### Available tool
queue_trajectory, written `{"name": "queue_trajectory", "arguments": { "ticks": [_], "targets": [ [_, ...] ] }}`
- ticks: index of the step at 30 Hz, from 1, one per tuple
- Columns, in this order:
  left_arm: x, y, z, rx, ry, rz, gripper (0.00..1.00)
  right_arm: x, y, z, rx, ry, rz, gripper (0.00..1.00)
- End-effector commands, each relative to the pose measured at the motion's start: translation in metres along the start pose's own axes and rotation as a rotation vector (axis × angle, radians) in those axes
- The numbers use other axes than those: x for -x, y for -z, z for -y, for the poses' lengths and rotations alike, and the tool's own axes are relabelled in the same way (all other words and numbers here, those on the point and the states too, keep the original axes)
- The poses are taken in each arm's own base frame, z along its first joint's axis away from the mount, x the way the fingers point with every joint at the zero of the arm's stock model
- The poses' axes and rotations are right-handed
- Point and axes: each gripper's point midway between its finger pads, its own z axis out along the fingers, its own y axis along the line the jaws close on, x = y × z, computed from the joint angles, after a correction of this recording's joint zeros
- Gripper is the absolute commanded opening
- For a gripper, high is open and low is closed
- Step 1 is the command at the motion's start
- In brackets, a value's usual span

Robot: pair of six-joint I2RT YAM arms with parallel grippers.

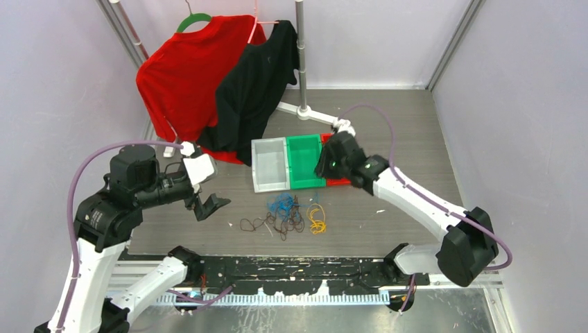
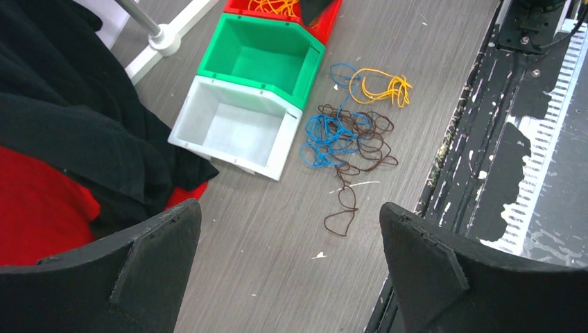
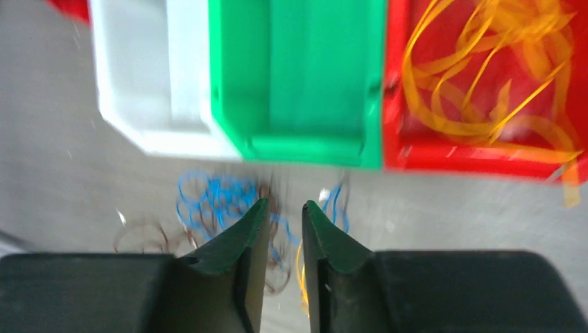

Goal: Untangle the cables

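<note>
The cables lie tangled on the table in front of the bins: a blue bunch (image 1: 281,203) (image 2: 324,132), dark brown loops (image 1: 267,223) (image 2: 371,149) and a yellow-orange bunch (image 1: 317,218) (image 2: 381,87). More yellow-orange cables (image 3: 485,83) fill the red bin (image 3: 478,156). My right gripper (image 1: 326,166) (image 3: 285,205) hovers above the bins' front edge, jaws a narrow gap apart with nothing between them. My left gripper (image 1: 211,205) (image 2: 291,215) hangs wide open and empty, left of the tangle.
A white bin (image 1: 269,165) (image 2: 229,156), a green bin (image 1: 305,161) (image 2: 256,80) and the red bin (image 1: 338,182) stand side by side. A red shirt (image 1: 184,76) and a black shirt (image 1: 260,83) hang from a rack at the back left.
</note>
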Motion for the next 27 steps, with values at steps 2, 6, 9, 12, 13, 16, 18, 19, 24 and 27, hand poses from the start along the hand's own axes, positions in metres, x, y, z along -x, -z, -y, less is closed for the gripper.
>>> {"name": "queue_trajectory", "arguments": {
  "ticks": [2,6,9,12,13,16,18,19,24,27],
  "targets": [
    [0.007,0.0,-0.003,0.017,-0.029,0.038,1.0,-0.074,-0.004,0.004,-0.014,-0.026,-0.125,0.28],
    [0.006,0.002,-0.001,0.012,-0.033,0.036,0.99,-0.111,-0.008,0.007,0.004,-0.023,-0.22,0.28],
    [0.004,0.003,0.001,0.012,-0.041,0.035,1.0,-0.128,-0.01,0.011,0.015,-0.023,-0.257,0.34],
    [0.003,0.004,0.002,0.01,-0.041,0.036,0.99,-0.139,-0.012,0.015,0.016,-0.023,-0.289,0.38],
    [0.004,0.004,0.002,0.01,-0.043,0.038,0.99,-0.142,-0.013,0.015,0.017,-0.023,-0.296,0.39],
    [0.004,0.004,0.003,0.005,-0.042,0.039,0.99,-0.152,-0.018,0.021,-0.001,-0.022,-0.323,0.4],
    [0.005,0.005,0.004,0.003,-0.044,0.042,0.99,-0.158,-0.021,0.025,-0.015,-0.023,-0.336,0.4],
    [0.006,0.005,0.004,0.003,-0.044,0.044,0.99,-0.16,-0.022,0.025,-0.018,-0.022,-0.341,0.4],
    [0.006,0.007,0.006,0.001,-0.043,0.044,0.99,-0.164,-0.022,0.026,-0.022,-0.017,-0.349,0.25],
    [0.004,0.007,0.007,-0.003,-0.042,0.043,0.99,-0.155,-0.012,0.019,0.0,-0.011,-0.329,0.05]
  ]
}}
